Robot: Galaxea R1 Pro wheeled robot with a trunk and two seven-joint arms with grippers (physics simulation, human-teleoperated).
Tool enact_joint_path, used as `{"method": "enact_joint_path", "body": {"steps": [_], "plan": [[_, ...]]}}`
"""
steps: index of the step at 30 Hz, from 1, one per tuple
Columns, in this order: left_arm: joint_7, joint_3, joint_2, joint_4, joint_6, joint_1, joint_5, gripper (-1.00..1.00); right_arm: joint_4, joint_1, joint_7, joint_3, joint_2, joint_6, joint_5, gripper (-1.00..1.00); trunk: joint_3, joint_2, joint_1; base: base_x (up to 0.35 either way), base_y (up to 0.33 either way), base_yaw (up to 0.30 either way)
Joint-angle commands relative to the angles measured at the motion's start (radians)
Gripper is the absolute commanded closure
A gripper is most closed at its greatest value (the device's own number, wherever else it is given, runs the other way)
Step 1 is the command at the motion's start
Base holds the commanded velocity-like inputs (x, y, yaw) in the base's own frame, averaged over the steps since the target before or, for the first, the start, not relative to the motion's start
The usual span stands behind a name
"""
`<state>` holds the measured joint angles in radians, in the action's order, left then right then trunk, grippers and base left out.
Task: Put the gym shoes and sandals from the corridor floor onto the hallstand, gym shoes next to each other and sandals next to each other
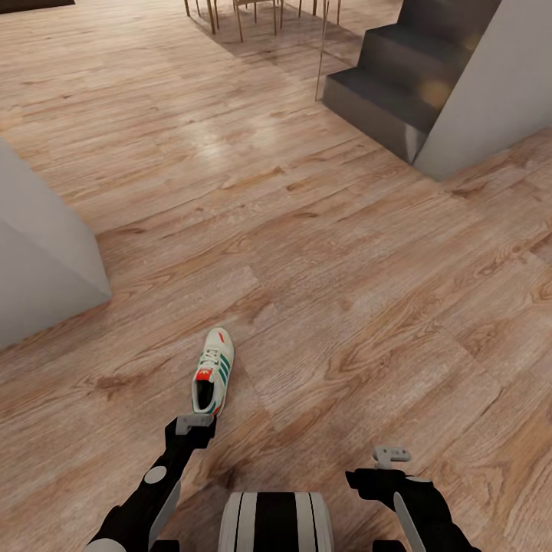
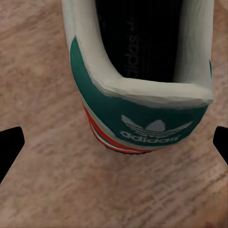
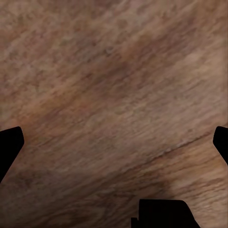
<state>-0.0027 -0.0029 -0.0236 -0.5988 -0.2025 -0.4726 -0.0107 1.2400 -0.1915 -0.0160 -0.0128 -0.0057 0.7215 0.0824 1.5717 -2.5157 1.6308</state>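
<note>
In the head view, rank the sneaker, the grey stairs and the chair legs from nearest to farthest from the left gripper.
1. Sneaker: on the floor just ahead of the left gripper, heel towards it.
2. Grey stairs: far ahead, off to the right.
3. Chair legs: farthest, at the top edge beyond the stairs' lowest step.

One gym shoe [image 1: 213, 371] [image 2: 142, 71] upright on corridor floor [image 1: 345, 253] [image 2: 42, 180] [image 3: 114, 95], near, left of centre. Cream-white upper, green side stripes, red tongue tab, red-orange sole edge, green heel patch with white logo. Toe points far, slightly right; heel near. Floor: light brown wood planks, grain and knots visible.
</note>
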Motion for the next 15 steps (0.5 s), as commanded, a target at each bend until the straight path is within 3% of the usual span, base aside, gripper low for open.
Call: {"method": "enact_joint_path", "body": {"steps": [1, 15], "plan": [[0.000, 0.000, 0.000, 0.001, -0.003, 0.000, -0.001, -1.00, 0.001, 0.000, 0.003, -0.001, -0.001, 0.004, 0.008, -1.00, 0.000, 0.000, 0.000, 0.005, 0.000, 0.000], [0.000, 0.000, 0.000, 0.001, -0.003, 0.000, -0.001, -1.00, 0.001, 0.000, 0.003, -0.001, 0.000, 0.004, 0.008, -1.00, 0.000, 0.000, 0.000, 0.025, 0.000, 0.000]]}}
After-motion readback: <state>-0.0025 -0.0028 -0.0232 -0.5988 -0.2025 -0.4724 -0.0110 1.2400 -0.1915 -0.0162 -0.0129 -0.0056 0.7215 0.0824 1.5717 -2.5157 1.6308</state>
